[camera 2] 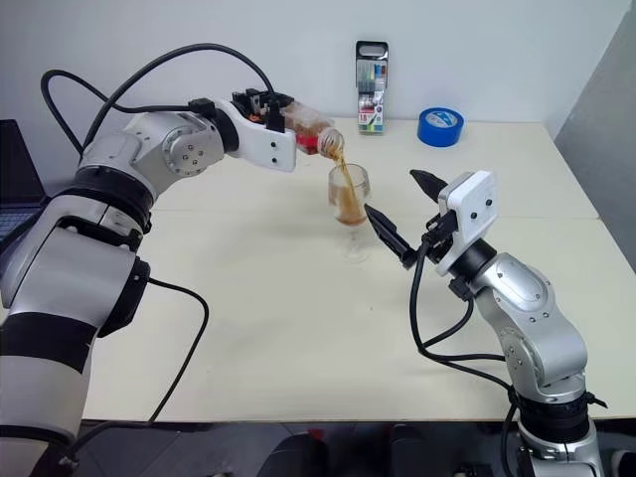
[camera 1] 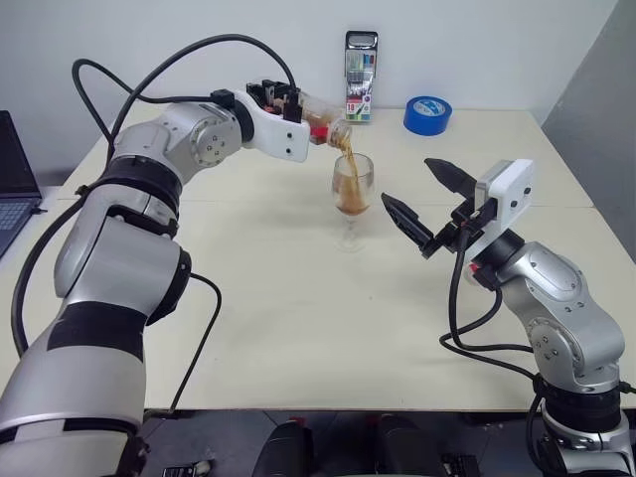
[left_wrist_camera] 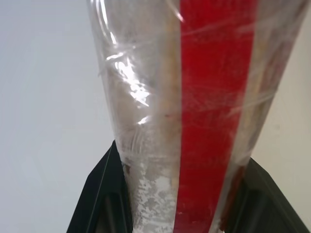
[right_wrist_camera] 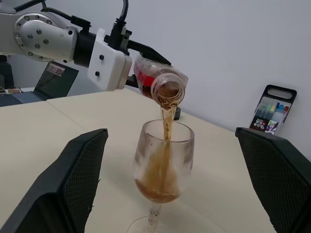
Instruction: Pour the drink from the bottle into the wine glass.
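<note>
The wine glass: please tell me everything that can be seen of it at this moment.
The wine glass is clear and colourless, with a rounded bowl, a thin stem and a round foot. It stands upright on the cream table, between the two arms, and nothing grips it. Amber-brown drink fills the lower part of the bowl, and a thin stream falls into it from the tilted bottle, whose mouth hangs just above the rim. The bowl's inner wall looks wet and splashed. The open right hand waits beside it, apart from it.
</note>
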You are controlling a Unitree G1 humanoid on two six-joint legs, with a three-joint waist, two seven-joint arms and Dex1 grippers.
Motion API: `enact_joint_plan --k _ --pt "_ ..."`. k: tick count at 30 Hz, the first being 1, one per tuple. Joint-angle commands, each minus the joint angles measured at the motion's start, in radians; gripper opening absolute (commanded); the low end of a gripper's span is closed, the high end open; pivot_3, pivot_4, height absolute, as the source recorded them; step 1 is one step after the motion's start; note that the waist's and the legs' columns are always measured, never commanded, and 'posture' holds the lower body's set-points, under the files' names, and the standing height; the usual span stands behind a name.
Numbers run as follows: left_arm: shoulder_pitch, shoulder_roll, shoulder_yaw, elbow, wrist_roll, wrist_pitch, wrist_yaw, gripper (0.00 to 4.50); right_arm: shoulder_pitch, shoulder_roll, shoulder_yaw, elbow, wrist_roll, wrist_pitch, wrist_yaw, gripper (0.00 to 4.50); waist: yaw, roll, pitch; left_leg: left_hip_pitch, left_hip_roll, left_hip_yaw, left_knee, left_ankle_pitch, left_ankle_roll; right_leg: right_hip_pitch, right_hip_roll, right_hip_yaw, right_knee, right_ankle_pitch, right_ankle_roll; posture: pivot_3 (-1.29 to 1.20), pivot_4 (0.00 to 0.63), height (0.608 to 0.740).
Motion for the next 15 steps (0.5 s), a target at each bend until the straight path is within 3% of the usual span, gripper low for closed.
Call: enact_joint_plan --k 1,15 --pt "-0.059 0.018 0.0 -0.005 0.005 0.006 0.03 1.72 -0.016 -0.003 -0.012 -0.023 -0.005 -0.024 0.001 4.5 0.0 0.0 0.0 0.0 0.0 0.0 0.0 0.0 0.0 0.0 0.0 0.0 0.0 0.0 0.0 0.0 0.15 0.74" --pt "-0.082 0.023 -0.023 0.007 0.04 0.017 0.068 1.72 -0.014 -0.012 -0.015 -0.012 -0.015 -0.031 0.016 4.5 0.0 0.0 0.0 0.0 0.0 0.0 0.0 0.0 0.0 0.0 0.0 0.0 0.0 0.0 0.0 0.0 0.15 0.74"
